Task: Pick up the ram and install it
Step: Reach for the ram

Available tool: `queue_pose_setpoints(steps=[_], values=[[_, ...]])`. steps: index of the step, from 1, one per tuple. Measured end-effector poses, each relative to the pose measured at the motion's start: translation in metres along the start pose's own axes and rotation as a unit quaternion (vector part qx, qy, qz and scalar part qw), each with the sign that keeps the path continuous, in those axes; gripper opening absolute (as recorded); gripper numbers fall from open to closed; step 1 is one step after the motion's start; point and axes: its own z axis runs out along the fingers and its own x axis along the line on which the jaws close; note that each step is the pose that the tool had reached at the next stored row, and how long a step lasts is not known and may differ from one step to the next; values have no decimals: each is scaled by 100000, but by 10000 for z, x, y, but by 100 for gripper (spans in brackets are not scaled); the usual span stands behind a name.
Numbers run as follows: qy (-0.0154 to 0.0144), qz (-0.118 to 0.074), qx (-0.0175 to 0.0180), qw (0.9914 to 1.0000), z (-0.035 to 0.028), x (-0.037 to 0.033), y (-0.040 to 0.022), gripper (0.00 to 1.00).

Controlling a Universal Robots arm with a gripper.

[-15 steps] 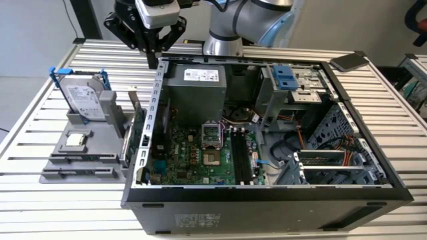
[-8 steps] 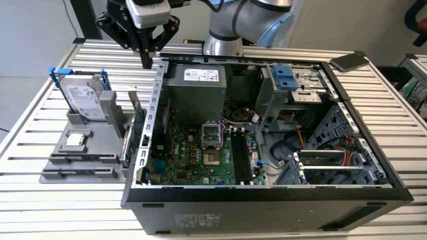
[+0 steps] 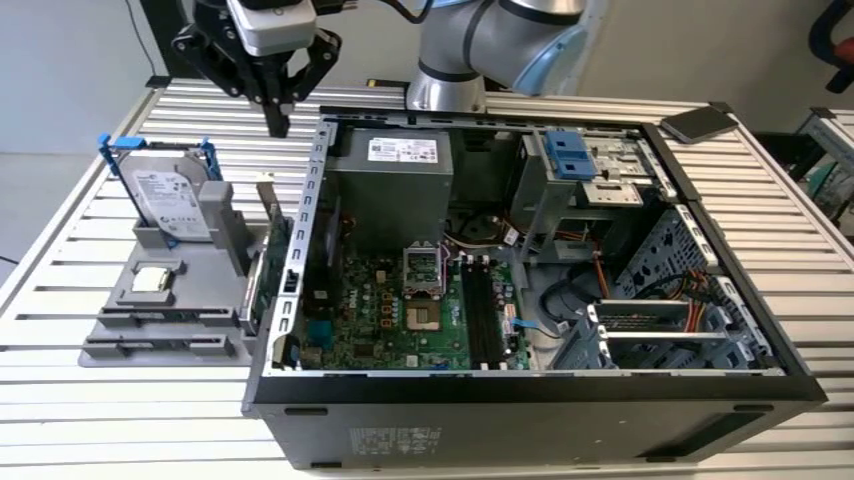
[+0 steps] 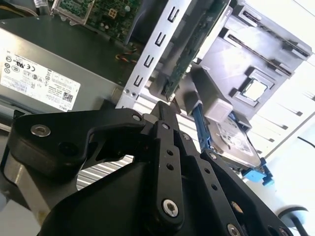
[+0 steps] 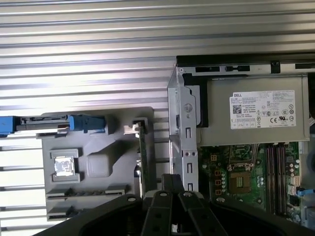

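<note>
Pose of the arm over the parts table. In the exterior view the arm (image 3: pixel 494 40) rises behind the rear of the open computer case (image 3: pixel 534 392) and reaches toward the exterior view's left. Its wrist carries the pincer (image 3: pixel 278 122) pointing straight down. The pincer hangs above the slatted metal table (image 3: pixel 80 420), just outside the case's rear corner and clear of everything beneath it. In both wrist views its two black fingers (image 4: pixel 165 110) (image 5: pixel 172 181) meet at the tips, closed together, with nothing seen between them.

On the exterior view's left of the case stands a grey fixture (image 3: pixel 194 300). It carries an upright hard drive (image 3: pixel 171 200) in a blue bracket and a processor chip (image 3: pixel 154 278) lying flat in a pocket. A green card (image 3: pixel 276 265) stands on edge just beside the case wall. Two long rails (image 3: pixel 167 320) run across the end of the fixture farthest from the pincer.

The ram is not in the pincer's grasp. A thin dark line in one of those rails may be it, but this cannot be told.

Inside the case lie the power supply (image 3: pixel 394 170), the green motherboard (image 3: pixel 387 310) and its long black memory slots (image 3: pixel 483 315). Whether a stick sits in them cannot be told.
</note>
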Motion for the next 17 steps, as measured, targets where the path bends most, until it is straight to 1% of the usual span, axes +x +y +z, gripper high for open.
queue_pose_setpoints(steps=[17], values=[[9,-247,-8,100000,-8,357,-24,0]])
